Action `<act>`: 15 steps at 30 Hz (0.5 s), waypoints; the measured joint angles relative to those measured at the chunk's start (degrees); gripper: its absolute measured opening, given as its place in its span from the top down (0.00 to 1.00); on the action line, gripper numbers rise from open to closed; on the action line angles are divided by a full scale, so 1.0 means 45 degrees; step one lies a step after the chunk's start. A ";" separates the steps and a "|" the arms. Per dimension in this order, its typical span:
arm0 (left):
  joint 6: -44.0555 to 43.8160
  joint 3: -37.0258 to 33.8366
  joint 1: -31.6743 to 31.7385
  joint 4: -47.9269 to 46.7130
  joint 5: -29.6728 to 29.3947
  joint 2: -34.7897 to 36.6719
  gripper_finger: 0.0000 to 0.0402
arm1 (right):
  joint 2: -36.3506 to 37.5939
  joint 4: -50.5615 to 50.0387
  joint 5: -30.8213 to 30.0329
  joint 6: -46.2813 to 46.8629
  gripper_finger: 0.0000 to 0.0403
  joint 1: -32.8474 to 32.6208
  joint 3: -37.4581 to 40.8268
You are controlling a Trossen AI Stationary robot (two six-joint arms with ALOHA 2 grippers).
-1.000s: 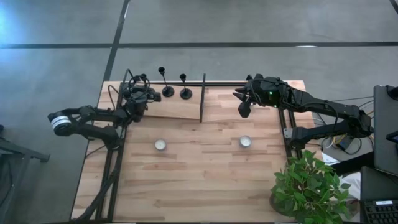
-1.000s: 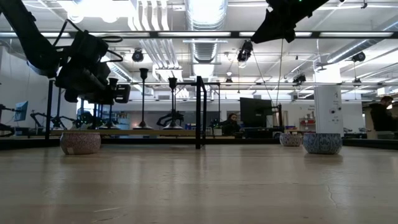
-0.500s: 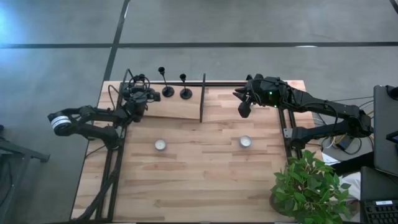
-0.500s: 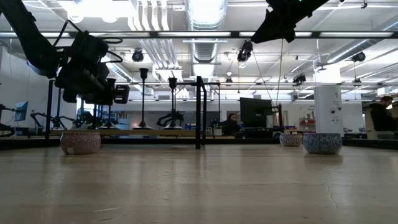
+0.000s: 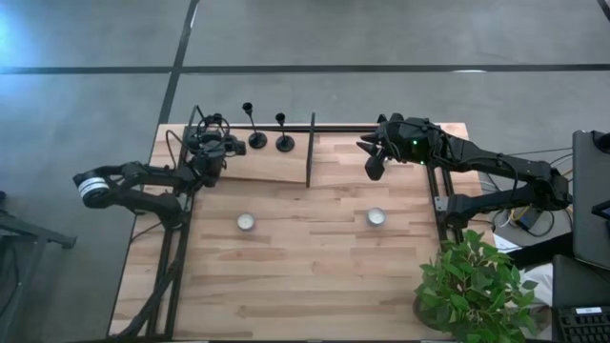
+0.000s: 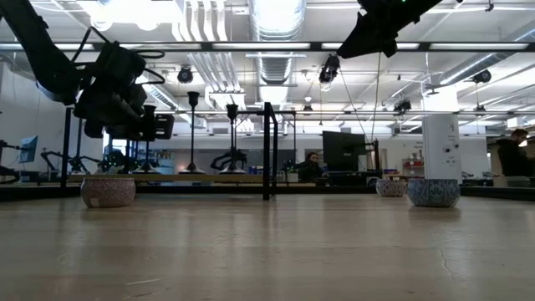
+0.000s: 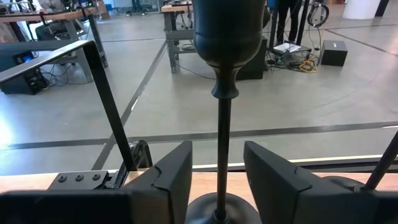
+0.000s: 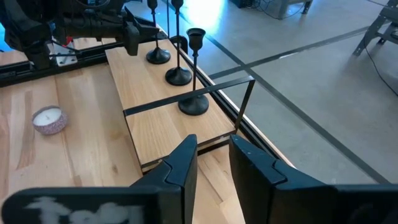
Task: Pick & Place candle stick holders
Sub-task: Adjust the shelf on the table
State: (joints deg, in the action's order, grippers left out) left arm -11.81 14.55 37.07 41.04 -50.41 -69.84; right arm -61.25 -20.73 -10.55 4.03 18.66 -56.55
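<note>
Three black candle stick holders stand on a raised wooden board at the table's far left. Two stand free on their round bases. The third is between the fingers of my left gripper, which is open: a finger stands on either side of the thin stem with gaps showing. The low view shows this holder's cup just above the gripper. My right gripper is open and empty, held above the table's far right part.
A black metal frame stands upright at the board's right end. Two tealights sit on the open table nearer me. A potted plant is at the near right corner.
</note>
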 joint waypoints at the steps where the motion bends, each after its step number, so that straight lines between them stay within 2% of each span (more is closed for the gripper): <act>1: 0.0000 0.0000 -0.0003 0.0005 0.0050 0.0000 0.60 | 0.0000 0.0001 -0.0003 0.0000 0.77 -0.0001 0.0000; 5: 0.0029 0.0000 -0.0013 0.0011 0.0546 0.0091 0.58 | 0.0000 0.0004 0.0000 0.0000 0.78 -0.0001 -0.0002; 15: 0.1093 0.0000 -0.0182 -0.0040 0.0620 0.0881 0.58 | 0.0000 -0.0001 -0.0005 0.0000 0.83 0.0002 0.0000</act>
State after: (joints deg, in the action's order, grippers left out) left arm -6.89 14.55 36.26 40.86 -47.62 -65.88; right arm -61.25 -20.73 -10.57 4.03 18.67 -56.55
